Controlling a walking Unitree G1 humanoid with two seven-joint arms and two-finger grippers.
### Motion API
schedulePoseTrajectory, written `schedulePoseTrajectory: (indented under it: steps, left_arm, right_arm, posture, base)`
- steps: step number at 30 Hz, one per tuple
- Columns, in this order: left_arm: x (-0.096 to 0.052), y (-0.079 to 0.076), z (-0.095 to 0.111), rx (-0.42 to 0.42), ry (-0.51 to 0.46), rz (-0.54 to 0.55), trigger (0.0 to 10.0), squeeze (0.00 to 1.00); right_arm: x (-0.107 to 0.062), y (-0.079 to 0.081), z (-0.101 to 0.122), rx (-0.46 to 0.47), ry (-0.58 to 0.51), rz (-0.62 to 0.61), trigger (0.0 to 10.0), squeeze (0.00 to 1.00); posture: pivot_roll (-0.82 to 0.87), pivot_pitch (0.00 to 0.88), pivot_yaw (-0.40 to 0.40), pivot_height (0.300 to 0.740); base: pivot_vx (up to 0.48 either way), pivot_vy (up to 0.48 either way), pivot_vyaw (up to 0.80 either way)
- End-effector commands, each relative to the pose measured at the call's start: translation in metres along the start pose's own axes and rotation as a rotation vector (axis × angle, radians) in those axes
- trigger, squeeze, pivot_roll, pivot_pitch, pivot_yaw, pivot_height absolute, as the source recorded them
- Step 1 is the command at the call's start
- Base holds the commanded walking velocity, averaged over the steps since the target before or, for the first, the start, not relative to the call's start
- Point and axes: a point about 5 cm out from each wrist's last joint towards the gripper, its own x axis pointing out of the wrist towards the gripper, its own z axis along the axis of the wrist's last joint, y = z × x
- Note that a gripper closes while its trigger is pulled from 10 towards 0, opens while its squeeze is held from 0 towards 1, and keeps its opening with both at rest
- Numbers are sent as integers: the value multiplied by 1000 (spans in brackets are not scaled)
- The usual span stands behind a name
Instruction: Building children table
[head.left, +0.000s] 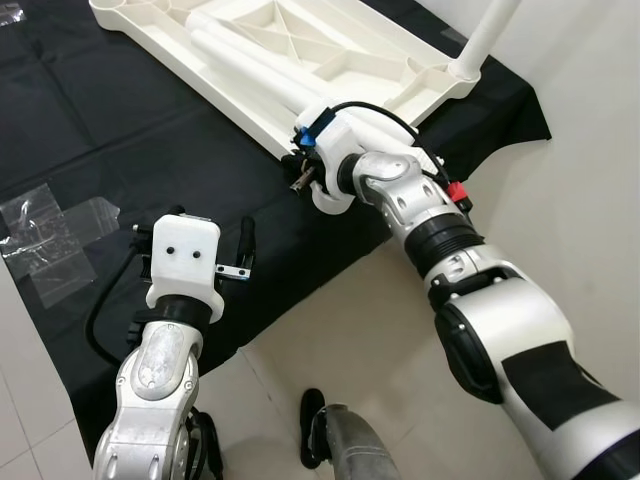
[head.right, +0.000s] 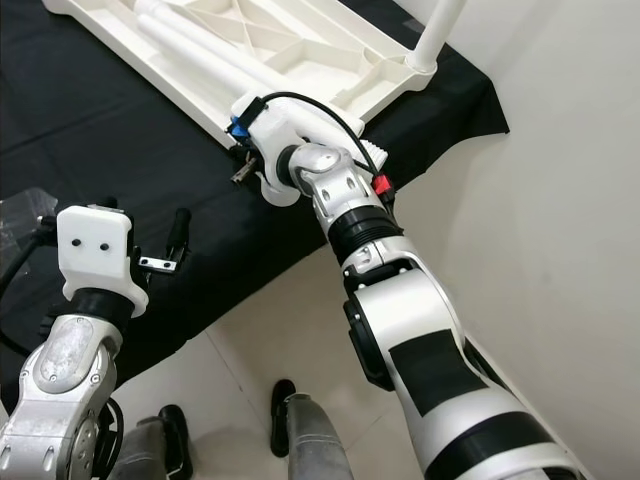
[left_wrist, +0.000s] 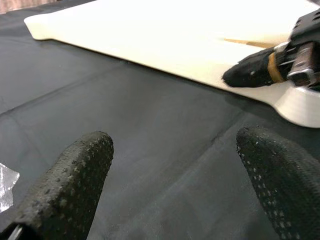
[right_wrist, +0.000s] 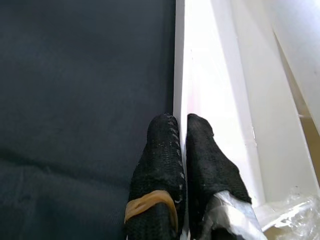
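The white table top (head.left: 300, 50) lies upside down on the black cloth (head.left: 120, 130). The right gripper (right_wrist: 181, 131) pinches its rim. The left gripper (left_wrist: 175, 165) waits open, nearby.

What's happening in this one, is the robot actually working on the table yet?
Yes. The white tabletop lies upside down on a black cloth on a work table, with loose white legs resting in its underside and one leg standing in a corner socket. The right gripper is shut on the tabletop's near rim. The left gripper hovers open over the cloth nearby, holding nothing.
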Motion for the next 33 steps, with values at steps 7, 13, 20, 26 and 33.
schedulePoseTrajectory:
  steps: [7,13,20,26,33]
  left_arm:
    - [-1,-3,-5,-9,21,-17,10000,0]
    - [0,-5,-4,-15,21,-19,10000,0]
    - [0,-5,-4,-15,17,-18,10000,0]
    - [0,-6,-3,-16,15,-19,10000,0]
    - [-1,-6,-3,-17,14,-18,10000,0]
  right_arm:
    - [-1,6,-7,-83,25,94,7647,0]
    - [-1,4,6,-10,-29,96,10000,0]
    - [0,7,20,5,-87,126,10000,0]
    - [1,8,26,2,-104,133,10000,741]
    - [2,9,31,-8,-113,134,10000,0]
  posture:
    - [-55,353,-186,740]
    - [-58,354,-186,740]
    - [-61,353,-190,740]
    - [-62,352,-191,740]
    - [-61,352,-194,740]
  base:
    - [0,0,0]
    - [0,0,0]
    - [0,0,0]
    - [0,0,0]
    - [0,0,0]
